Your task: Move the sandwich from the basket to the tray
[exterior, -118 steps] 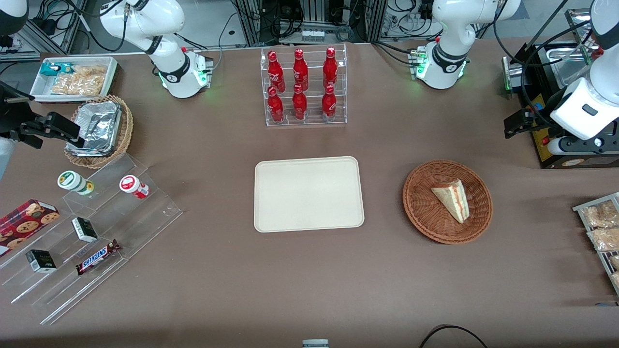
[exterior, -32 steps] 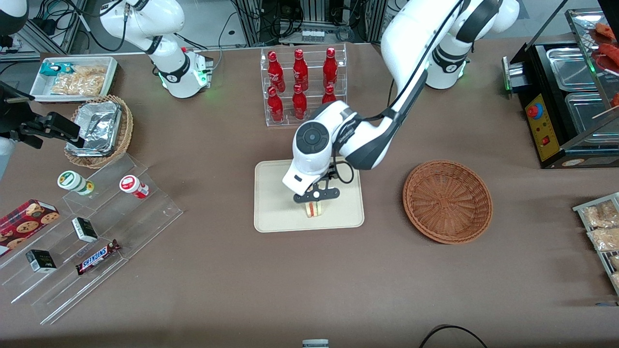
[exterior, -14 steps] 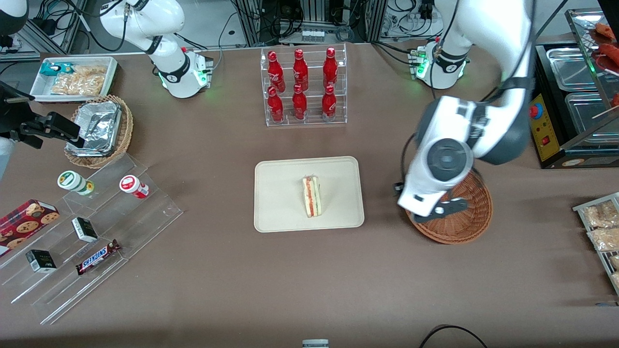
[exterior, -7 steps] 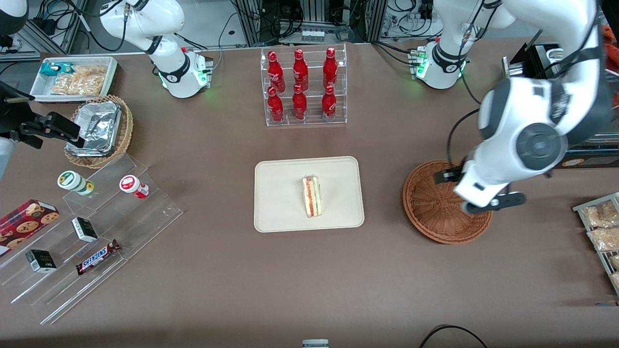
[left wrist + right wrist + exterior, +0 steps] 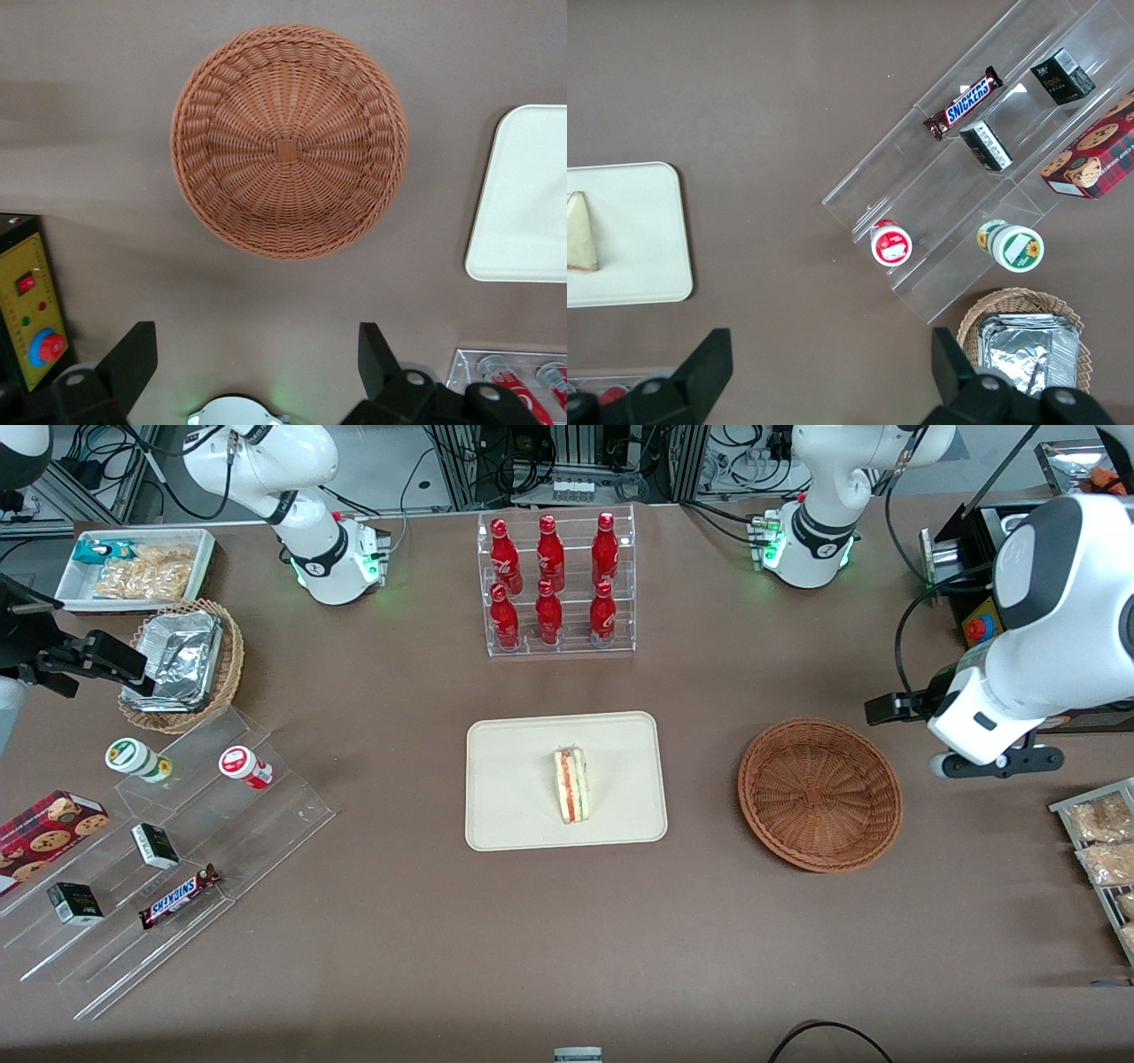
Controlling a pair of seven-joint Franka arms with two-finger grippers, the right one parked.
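The sandwich [image 5: 571,785] lies on its side on the cream tray [image 5: 514,779], with its red, orange and green filling edge up. It also shows in the right wrist view [image 5: 580,232] on the tray [image 5: 638,239]. The reddish-brown wicker basket [image 5: 819,794] holds nothing. The left arm's gripper [image 5: 992,763] hangs above the table beside the basket, toward the working arm's end. In the left wrist view the gripper [image 5: 255,354] is open and empty, looking down on the basket [image 5: 288,142] and one corner of the tray [image 5: 523,195].
A clear rack of red bottles [image 5: 554,584] stands farther from the front camera than the tray. A black appliance with a yellow panel [image 5: 979,633] and a rack of snack bags [image 5: 1099,841] are near the gripper. A clear stepped shelf [image 5: 177,841] and a foil-lined basket [image 5: 182,660] lie toward the parked arm's end.
The gripper has swung from above the basket out toward the working arm's end of the table. The sandwich has moved from the basket onto the tray and the basket is now empty.
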